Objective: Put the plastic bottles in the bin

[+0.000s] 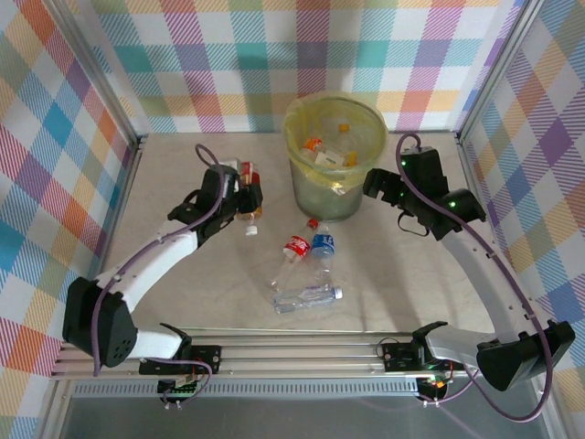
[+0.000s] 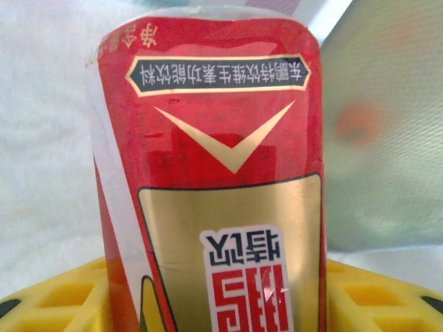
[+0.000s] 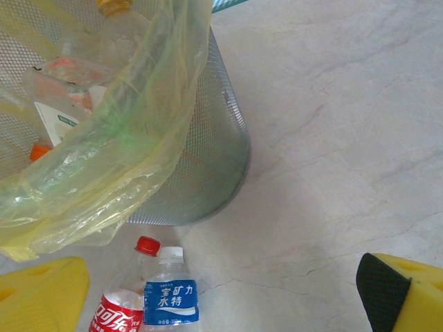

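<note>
A bottle with a red and gold label (image 2: 228, 173) stands between my left gripper's (image 2: 214, 308) yellow fingers (image 2: 59, 301), which press on both its sides. From above, that left gripper (image 1: 239, 194) is up in the air left of the bin (image 1: 335, 197). The bin is grey-green mesh with a yellow bag (image 3: 104, 152) and holds several bottles (image 1: 322, 157). My right gripper (image 1: 377, 186) hangs open beside the bin's right wall (image 3: 208, 159). On the table lie a red-labelled bottle (image 1: 296, 247), a blue-labelled bottle (image 1: 322, 243) and a clear bottle (image 1: 307, 295).
In the right wrist view the red-capped bottle (image 3: 124, 304) and the white-capped blue-labelled bottle (image 3: 169, 297) lie side by side just in front of the bin. Checked walls (image 1: 82, 137) close in the table on three sides. Bare stone-grey tabletop (image 3: 332, 138) spreads right of the bin.
</note>
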Motion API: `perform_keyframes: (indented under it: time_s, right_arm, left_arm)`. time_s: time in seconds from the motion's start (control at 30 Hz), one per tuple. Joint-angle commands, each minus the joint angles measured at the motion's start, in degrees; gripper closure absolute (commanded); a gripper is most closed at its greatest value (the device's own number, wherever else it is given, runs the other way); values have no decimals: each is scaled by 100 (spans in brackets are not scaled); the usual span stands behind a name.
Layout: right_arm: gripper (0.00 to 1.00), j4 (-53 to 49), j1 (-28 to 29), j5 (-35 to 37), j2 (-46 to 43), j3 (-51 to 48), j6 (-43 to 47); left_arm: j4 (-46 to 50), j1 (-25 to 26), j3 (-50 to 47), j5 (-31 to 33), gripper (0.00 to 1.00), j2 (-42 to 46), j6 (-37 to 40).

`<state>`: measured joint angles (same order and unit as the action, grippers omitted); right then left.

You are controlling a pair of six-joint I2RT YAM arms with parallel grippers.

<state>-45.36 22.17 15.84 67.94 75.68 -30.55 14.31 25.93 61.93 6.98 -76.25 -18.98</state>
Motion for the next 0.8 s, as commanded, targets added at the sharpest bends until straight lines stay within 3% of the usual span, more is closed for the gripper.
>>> perform_keyframes:
  time_s: [0.0, 0.3, 0.77]
  right_arm:
    - [0, 173, 28, -19, -132, -88, -116]
    - [0, 240, 33, 34, -224, -279, -245]
    - [0, 280, 31, 112, -434, -492, -351]
  left_arm:
    - [1, -15, 473, -237, 53, 233, 278]
    - [-482, 133, 1909, -850, 53, -214, 645]
    - [-108, 395, 5432, -2191, 55, -2922, 1215]
